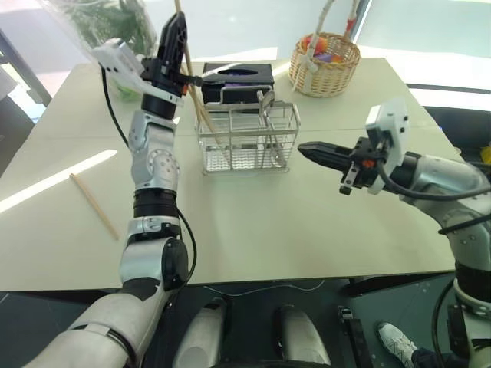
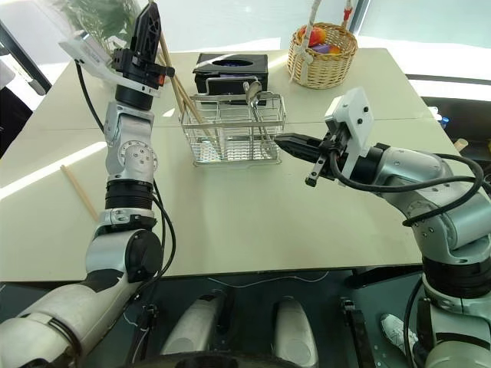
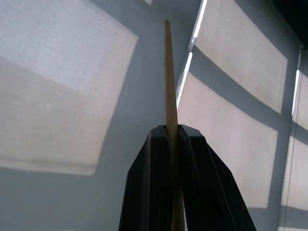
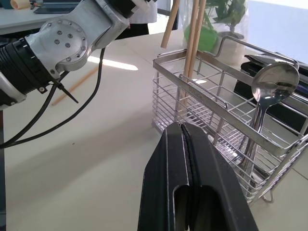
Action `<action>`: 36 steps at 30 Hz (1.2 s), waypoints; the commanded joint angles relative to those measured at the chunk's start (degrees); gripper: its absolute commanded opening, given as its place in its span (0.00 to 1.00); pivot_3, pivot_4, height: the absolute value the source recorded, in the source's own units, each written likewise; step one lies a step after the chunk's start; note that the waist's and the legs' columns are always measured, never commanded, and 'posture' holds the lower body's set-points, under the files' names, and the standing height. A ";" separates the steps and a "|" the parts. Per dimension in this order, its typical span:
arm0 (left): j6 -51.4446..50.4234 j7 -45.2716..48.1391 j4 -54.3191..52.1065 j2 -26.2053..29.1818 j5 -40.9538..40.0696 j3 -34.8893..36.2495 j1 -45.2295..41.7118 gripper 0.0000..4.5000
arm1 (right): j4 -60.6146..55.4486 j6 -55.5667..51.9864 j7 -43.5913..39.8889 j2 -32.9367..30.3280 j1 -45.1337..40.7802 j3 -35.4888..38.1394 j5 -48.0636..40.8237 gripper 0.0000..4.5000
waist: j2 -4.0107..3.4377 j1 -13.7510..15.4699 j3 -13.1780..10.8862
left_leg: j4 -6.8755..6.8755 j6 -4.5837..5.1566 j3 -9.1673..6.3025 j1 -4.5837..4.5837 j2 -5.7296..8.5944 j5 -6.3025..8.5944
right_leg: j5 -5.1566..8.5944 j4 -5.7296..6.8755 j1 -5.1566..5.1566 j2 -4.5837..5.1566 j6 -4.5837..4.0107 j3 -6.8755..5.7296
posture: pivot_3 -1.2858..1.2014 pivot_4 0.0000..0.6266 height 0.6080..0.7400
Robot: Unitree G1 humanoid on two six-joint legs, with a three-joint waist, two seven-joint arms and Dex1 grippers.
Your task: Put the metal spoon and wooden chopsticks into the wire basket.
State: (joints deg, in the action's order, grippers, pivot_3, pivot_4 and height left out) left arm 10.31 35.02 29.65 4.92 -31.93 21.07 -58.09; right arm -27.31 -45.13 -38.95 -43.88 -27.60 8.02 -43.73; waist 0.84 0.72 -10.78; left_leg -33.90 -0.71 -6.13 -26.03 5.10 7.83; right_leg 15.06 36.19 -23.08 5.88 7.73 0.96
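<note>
On the near part of the desk point(image 1: 307, 230), at the robot's left, one wooden chopstick point(image 1: 93, 205) lies flat and alone, well apart from the wire basket point(image 1: 247, 138). The right hand point(image 1: 318, 153) hangs level just beside the basket's right side, its two black fingers pressed together with nothing between them.

Farther back, the left hand point(image 1: 172, 34) is raised above the basket's left end and is closed on a chopstick point(image 1: 201, 107). This stick runs down at a slant from the fingers, its lower tip still in the air outside the left compartment, where at least one other stick already leans. The metal spoon point(image 2: 255, 96) stands in the right compartment with its oval bowl up; it is small and shiny, with a slim handle.

In my judgement the step in hand is to release this chopstick. It is better to open only when the lower tip is well inside the wires, so that the stick falls against the others and not over the rim. After this, the lone stick remains to be picked up.

The sticks are plain, thin, light brown and slightly tapered. Behind the basket are a black tissue box point(image 1: 238, 78) and a round wicker basket point(image 1: 324, 63).
</note>
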 commanded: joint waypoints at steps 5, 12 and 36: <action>3.98 0.21 1.40 -1.43 2.34 -2.34 -0.49 0.01 | -2.28 0.68 1.60 1.01 -0.28 2.06 -1.39 0.00 | 0.00 0.06 0.00 | -0.01 0.00 0.00 0.00 0.00 0.00 | -0.01 0.00 0.01 0.00 0.01 0.00 | 0.52 0.24 1.00; 5.78 -0.26 2.58 -3.60 4.09 -3.92 0.91 0.01 | -2.50 0.77 2.19 1.47 -0.26 2.44 -1.67 0.00 | 0.00 0.00 0.00 | -0.02 0.01 -0.01 0.00 0.02 0.00 | -0.02 0.00 0.02 0.00 0.03 0.00 | 0.52 0.24 1.00; -2.81 -5.08 -7.51 1.75 2.08 -4.02 -0.70 0.98 | -1.61 1.56 1.36 1.32 -0.69 2.19 -1.54 0.00 | 0.00 -0.09 0.00 | -0.03 0.01 -0.02 0.00 0.02 0.00 | -0.04 0.02 0.01 -0.01 0.07 0.00 | 0.52 0.24 1.00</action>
State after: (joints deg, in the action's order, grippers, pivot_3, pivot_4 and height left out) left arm 9.98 30.95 27.19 5.23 -28.53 17.18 -56.06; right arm -27.73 -44.55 -37.16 -42.29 -27.46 8.76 -44.70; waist 0.84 0.63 -10.78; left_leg -33.93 -0.70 -6.16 -26.03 5.12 7.83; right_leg 15.02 36.23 -23.07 5.87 7.79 0.96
